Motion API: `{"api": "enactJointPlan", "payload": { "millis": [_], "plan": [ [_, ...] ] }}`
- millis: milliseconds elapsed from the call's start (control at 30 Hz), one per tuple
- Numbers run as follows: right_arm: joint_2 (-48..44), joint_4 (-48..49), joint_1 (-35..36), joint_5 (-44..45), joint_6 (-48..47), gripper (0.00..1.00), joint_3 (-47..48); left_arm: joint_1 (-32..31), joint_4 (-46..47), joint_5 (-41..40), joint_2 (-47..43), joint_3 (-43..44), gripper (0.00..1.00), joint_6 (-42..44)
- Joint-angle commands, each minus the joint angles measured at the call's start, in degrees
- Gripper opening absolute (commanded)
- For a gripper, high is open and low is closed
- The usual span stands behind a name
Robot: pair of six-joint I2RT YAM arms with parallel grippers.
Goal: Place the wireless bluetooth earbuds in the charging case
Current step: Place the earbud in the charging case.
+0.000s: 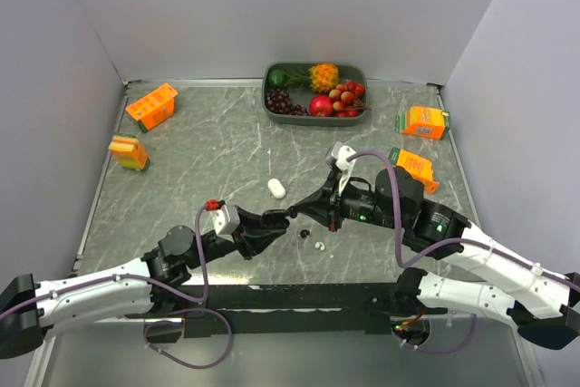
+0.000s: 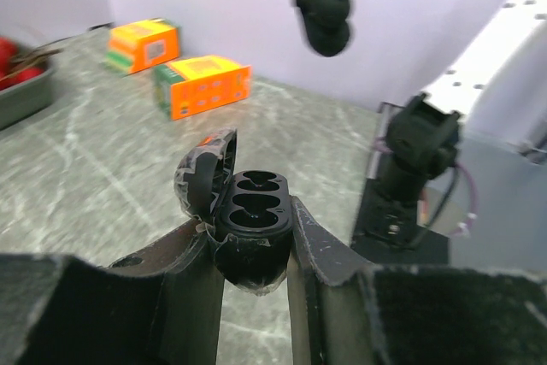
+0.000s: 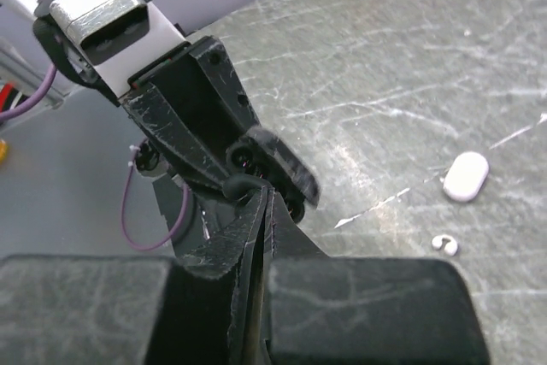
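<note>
My left gripper (image 1: 272,220) (image 2: 250,221) is shut on a black charging case (image 2: 254,211), holding it well above the table. Its lid (image 2: 205,173) stands open to the left and both sockets show empty. My right gripper (image 1: 292,213) (image 3: 263,196) has its jaws together, pinching a black earbud (image 3: 239,185) (image 2: 325,27) at the very tips, right over the open case (image 3: 282,168). On the table below lie another black earbud (image 1: 304,235) and a white earbud (image 1: 319,246) (image 3: 444,245), both loose.
A closed white oval case (image 1: 276,188) (image 3: 466,177) lies behind the grippers. A green tray (image 1: 362,74) of fruit stands at the back. Orange cartons sit at the left (image 1: 151,106) (image 1: 129,152) and right (image 1: 424,121) (image 1: 414,166).
</note>
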Motion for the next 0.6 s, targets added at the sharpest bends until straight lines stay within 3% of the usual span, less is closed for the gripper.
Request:
{"api": "enactJointPlan", "payload": {
  "millis": [0, 567],
  "plan": [
    [1.02, 1.61, 1.11, -2.47, -5.31, 0.0, 4.56, 1.03, 3.56, 9.57, 0.43, 3.72, 0.01, -2.04],
    [4.1, -3.84, 7.08, -4.06, -10.76, 0.0, 8.26, 5.52, 3.03, 16.53, 3.06, 6.19, 0.01, -5.12]
  ]
}}
